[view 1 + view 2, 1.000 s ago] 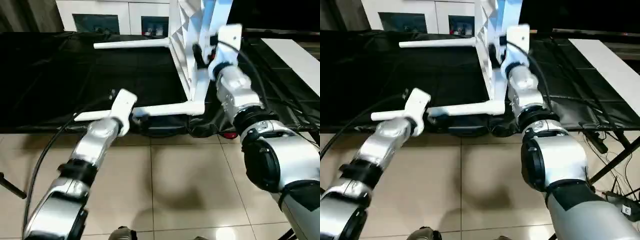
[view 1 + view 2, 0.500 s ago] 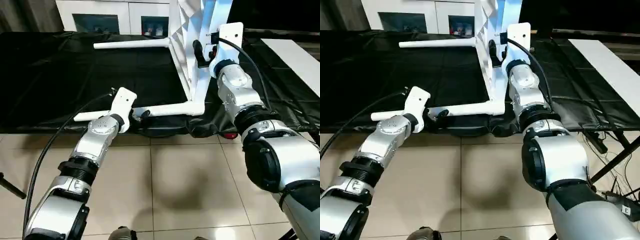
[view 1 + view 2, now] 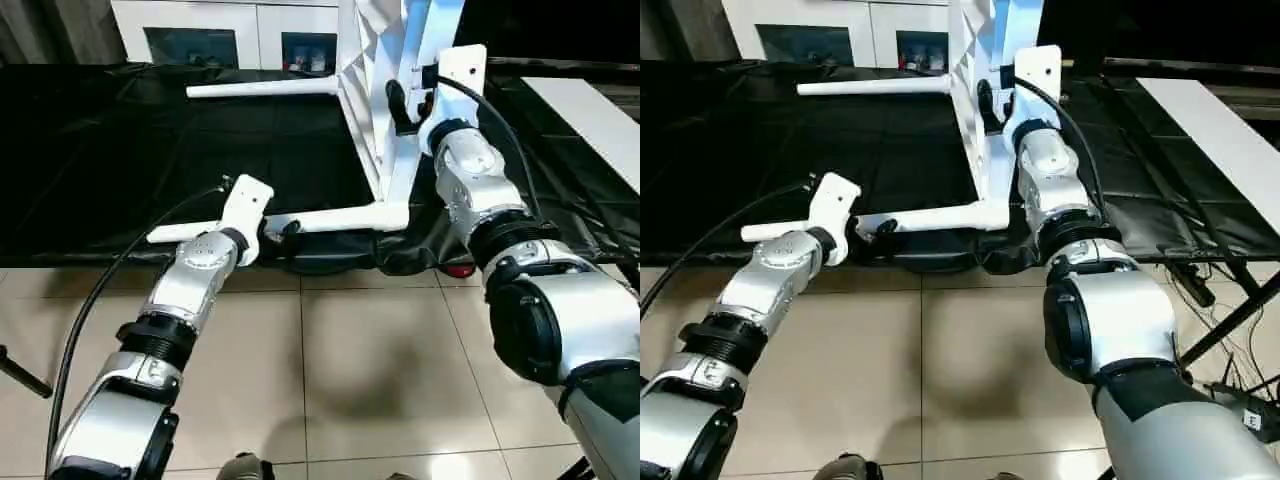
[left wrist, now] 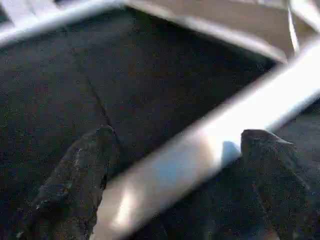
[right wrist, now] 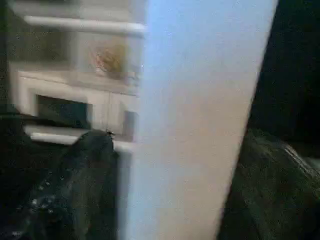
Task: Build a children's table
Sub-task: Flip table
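Since the earlier frame the right forearm has stayed where it was, and the left arm has barely shifted; the table itself lies as it did.

Nearest the robot, the left gripper (image 4: pixel 175 165) stands wide open astride the near leg (image 3: pixel 335 219), a finger on either side without pinching it; that leg runs sideways along the front edge of the black cloth (image 3: pixel 100 170) out from the tabletop's lower corner socket (image 3: pixel 395 214). Beyond it, the right gripper (image 5: pixel 170 175) is also spread wide, straddling the edge of the tabletop, which stands on its side; I judge neither is truly clamped yet. Farthest, the far leg (image 3: pixel 262 88) juts from the tabletop to the left.

The near leg looks seated in its socket; at least three legs are in, so little remains. The next move calls for drawing both open grippers away from leg and tabletop.

Room: the cloth's front edge drops to tiled floor (image 3: pixel 350 380) just beside the near leg, so there is little margin there; open cloth lies between the two legs.
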